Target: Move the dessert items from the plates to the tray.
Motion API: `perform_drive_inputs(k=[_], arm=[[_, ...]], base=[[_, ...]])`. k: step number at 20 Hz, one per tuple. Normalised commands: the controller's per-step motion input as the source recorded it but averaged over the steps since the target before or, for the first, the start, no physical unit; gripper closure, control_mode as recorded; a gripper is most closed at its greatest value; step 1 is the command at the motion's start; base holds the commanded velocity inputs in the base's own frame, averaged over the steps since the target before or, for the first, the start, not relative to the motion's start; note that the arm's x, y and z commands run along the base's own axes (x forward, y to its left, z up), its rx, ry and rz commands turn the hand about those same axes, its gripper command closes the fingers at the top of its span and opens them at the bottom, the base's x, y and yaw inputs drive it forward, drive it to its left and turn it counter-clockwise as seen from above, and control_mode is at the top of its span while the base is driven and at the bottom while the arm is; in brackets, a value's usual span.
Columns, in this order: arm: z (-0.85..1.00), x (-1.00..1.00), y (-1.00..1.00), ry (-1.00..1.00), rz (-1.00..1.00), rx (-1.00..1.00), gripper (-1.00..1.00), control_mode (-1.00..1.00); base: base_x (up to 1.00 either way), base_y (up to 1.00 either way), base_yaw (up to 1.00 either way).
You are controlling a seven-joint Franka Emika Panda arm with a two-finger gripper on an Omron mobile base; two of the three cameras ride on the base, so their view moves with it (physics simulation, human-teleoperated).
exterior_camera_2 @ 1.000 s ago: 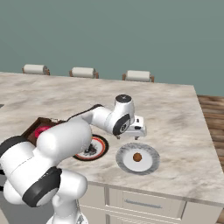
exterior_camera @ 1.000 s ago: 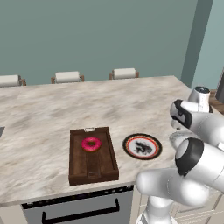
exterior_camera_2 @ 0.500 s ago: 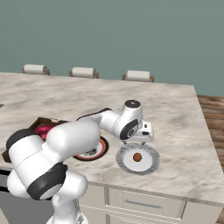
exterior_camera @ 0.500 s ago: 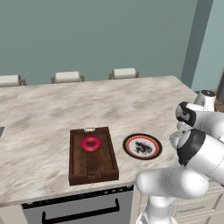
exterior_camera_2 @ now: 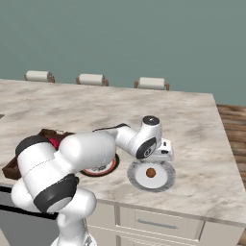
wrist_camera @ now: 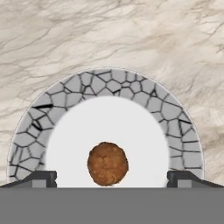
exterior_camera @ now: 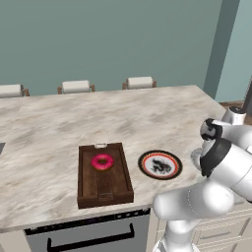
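Jaws spread wide, the gripper [wrist_camera: 109, 177] hangs directly above the brown cookie [wrist_camera: 107, 163] on the pale plate [wrist_camera: 78, 85]; the pink doughnut [exterior_camera: 102, 161] lies in the wooden tray [exterior_camera: 85, 189], well left of that plate.

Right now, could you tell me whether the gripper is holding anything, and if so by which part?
Nothing is held. The gripper is open above the pale plate, its fingertips standing wide on either side of the brown lump.
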Motion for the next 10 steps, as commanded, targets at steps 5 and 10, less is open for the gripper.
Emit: perform_drive_inputs(k=[5,10], arm=[[-0.16,-0.05,-0.15,0.0,0.0,0.0,-1.0,-1.0],[-0.05,0.0,0.0,0.0,0.0,0.0,-1.0,-1.0]], base=[[0.0,0.0,0.0],[0.0,0.0,0.0]])
